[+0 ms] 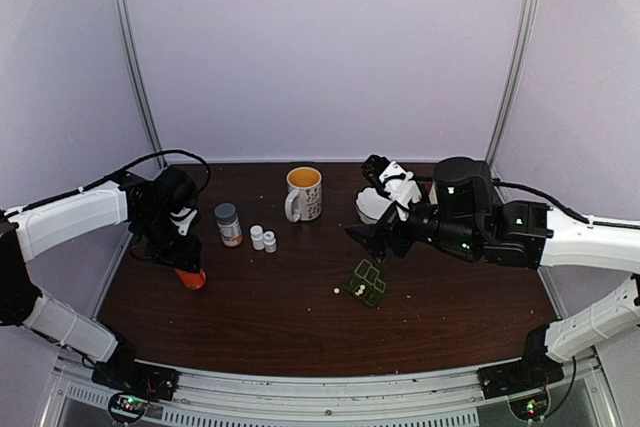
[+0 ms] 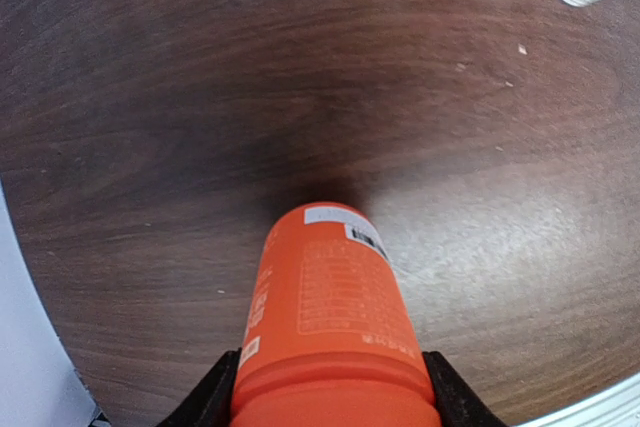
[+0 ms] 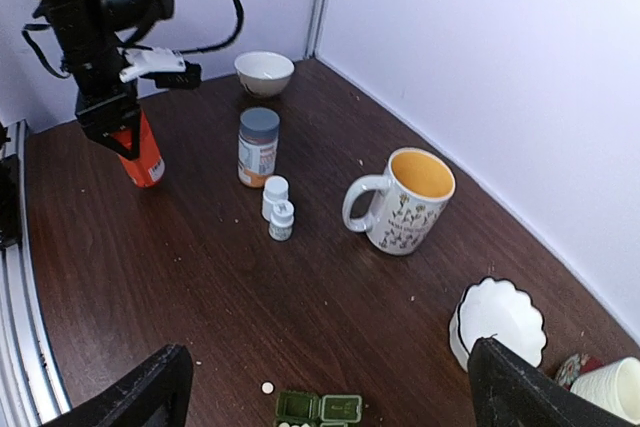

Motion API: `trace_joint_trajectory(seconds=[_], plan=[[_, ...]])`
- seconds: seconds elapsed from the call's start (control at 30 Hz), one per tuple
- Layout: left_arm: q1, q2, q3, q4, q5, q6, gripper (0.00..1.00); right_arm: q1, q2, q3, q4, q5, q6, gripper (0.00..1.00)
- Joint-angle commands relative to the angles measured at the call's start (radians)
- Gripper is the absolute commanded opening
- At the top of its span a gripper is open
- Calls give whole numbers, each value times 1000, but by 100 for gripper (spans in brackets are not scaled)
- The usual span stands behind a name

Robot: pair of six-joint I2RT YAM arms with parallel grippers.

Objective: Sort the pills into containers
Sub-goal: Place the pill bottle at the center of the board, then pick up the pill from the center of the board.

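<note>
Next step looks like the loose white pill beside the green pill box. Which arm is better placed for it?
Right. The right gripper hangs open close to the pill box and the loose pill, while the left gripper, far off to the left, is shut on the orange bottle.

I count four bottles: one orange bottle (image 1: pixel 192 277), one grey-capped bottle (image 1: pixel 229 224) and two small white bottles (image 1: pixel 257 237) (image 1: pixel 270 241). One yellow-lined mug (image 1: pixel 304 193). Two white bowls: one plain bowl (image 3: pixel 264 72), one scalloped bowl (image 3: pixel 497 322). One white cup (image 3: pixel 615 387), partly in view. One green pill box (image 1: pixel 367 282), with one loose pill (image 3: pixel 267 387) beside it.
</note>
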State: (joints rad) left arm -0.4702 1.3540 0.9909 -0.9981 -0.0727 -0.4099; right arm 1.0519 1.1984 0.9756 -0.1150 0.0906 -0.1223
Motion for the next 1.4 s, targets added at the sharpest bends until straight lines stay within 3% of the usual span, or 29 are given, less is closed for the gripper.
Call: trace_joint_trajectory(seconds=[0.0, 0.37, 0.6, 0.83, 0.93, 1.1, 1.37], plan=[[27, 31, 24, 6, -79, 30, 46, -16, 89, 59, -100, 110, 179, 100], [90, 122, 32, 98, -81, 76, 51, -31, 213, 192, -308, 35, 390, 100], [94, 121, 17, 132, -60, 75, 79, -27, 291, 306, -550, 44, 470, 100], [87, 38, 54, 83, -60, 88, 93, -23, 334, 329, -632, -14, 481, 100], [12, -27, 123, 9, -143, 85, 91, -28, 336, 311, -629, 13, 486, 100], [-151, -46, 263, -69, -154, 40, 83, -41, 310, 286, -614, 111, 506, 100], [-387, 235, 482, -43, -60, -10, 64, -76, 166, 164, -451, 224, 560, 99]])
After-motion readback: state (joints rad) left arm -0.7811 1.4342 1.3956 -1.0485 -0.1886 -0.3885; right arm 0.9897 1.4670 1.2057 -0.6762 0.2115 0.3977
